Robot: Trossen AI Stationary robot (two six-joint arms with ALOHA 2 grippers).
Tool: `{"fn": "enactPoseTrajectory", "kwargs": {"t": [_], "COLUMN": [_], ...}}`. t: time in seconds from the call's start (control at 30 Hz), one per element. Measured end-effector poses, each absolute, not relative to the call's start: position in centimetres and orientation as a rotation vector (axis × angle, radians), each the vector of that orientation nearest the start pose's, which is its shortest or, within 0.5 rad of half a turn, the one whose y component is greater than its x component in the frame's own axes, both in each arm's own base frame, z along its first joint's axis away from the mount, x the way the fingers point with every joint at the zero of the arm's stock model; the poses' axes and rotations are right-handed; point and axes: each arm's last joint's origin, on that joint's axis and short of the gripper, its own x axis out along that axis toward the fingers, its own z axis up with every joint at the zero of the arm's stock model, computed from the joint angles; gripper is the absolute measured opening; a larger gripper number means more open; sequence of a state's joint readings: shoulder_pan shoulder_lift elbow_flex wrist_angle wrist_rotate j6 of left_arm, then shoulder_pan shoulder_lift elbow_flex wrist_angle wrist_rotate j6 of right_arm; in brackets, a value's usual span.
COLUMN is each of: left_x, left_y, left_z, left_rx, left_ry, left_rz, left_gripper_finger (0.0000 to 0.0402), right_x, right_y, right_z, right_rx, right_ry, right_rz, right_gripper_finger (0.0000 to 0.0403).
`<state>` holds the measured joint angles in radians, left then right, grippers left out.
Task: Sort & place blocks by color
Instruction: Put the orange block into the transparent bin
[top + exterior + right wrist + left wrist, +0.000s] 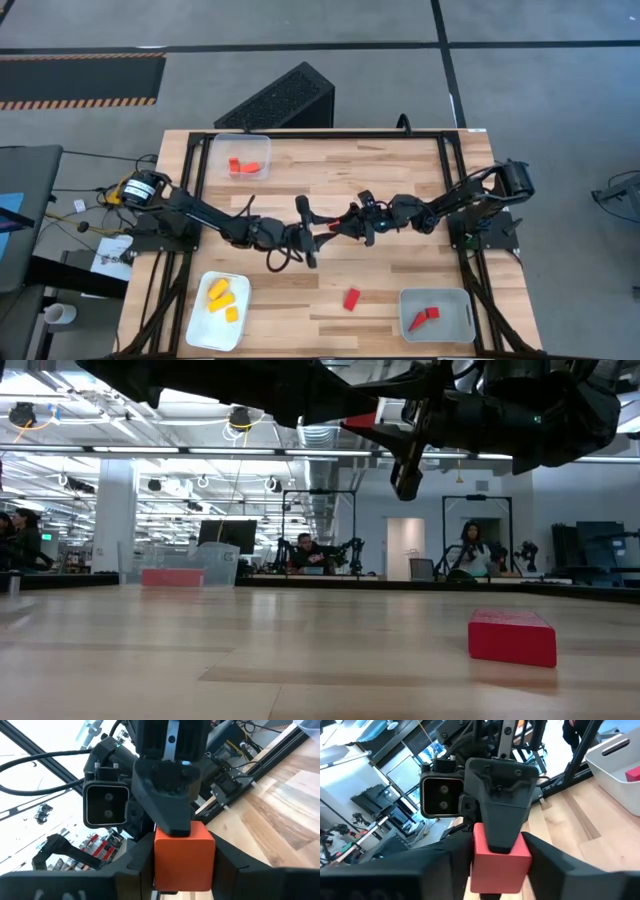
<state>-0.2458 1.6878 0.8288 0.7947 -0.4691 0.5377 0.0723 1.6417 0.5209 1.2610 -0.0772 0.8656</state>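
Note:
A red block [335,227] is held in the air over the middle of the table, between both grippers. My left gripper [325,232] reaches in from the table's left and my right gripper [345,224] from the right, so they meet tip to tip. Both are shut on this block. The left wrist view shows it red [500,860]; the right wrist view shows it orange-red [184,855]. In the low view it is a red spot [362,420] high under the dark arms. Another red block [351,299] lies flat on the table nearer the near edge. My left gripper [500,870] pinches the red block by two opposite sides [477,862], one finger on each. It comes in level from the table's left. The block is lifted clear of the table. My right gripper [184,870] pinches the same block by two opposite sides [160,860], level from the table's right. One of its fingers [500,820] lies over another face of the block, crosswise to the left gripper's fingers. The block hangs clear between both grippers.
A clear tray [240,155] at the far left holds red-orange blocks. A white tray [218,310] at the near left holds yellow blocks. A grey-white tray [437,315] at the near right holds red blocks. The loose red block [512,637] lies close to the low camera. People sit in the room beyond.

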Motion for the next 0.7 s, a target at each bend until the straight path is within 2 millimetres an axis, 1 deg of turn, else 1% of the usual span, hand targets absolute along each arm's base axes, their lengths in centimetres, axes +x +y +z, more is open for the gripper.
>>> {"fn": "enactPoseTrajectory", "kwargs": {"t": [0.07, 0.1, 0.43, 0.6, 0.7], "left_x": [34.22, 34.21, 34.18, 34.13, 34.02], "left_y": [-7.25, -7.25, -7.28, -7.27, -7.28], "left_z": [21.25, 21.22, 20.98, 20.91, 20.92], "left_rx": [0.565, 0.567, 0.573, 0.580, 0.584], "left_ry": [0.129, 0.133, 0.155, 0.168, 0.184], "left_rz": [0.199, 0.197, 0.179, 0.180, 0.171], "left_gripper_finger": [0.0114, 0.0100, 0.0101, 0.0101, 0.0101], "right_x": [29.41, 29.41, 29.45, 29.45, 29.44], "right_y": [2.35, 2.36, 2.27, 2.23, 2.33], "right_z": [18.56, 18.54, 18.27, 18.29, 18.27], "right_rx": [0.864, 0.864, 0.862, 0.859, 0.855], "right_ry": [-0.064, -0.062, -0.051, -0.050, -0.027], "right_rz": [0.200, 0.199, 0.160, 0.164, 0.209], "right_gripper_finger": [0.0159, 0.0161, 0.0180, 0.0207, 0.0230]}}
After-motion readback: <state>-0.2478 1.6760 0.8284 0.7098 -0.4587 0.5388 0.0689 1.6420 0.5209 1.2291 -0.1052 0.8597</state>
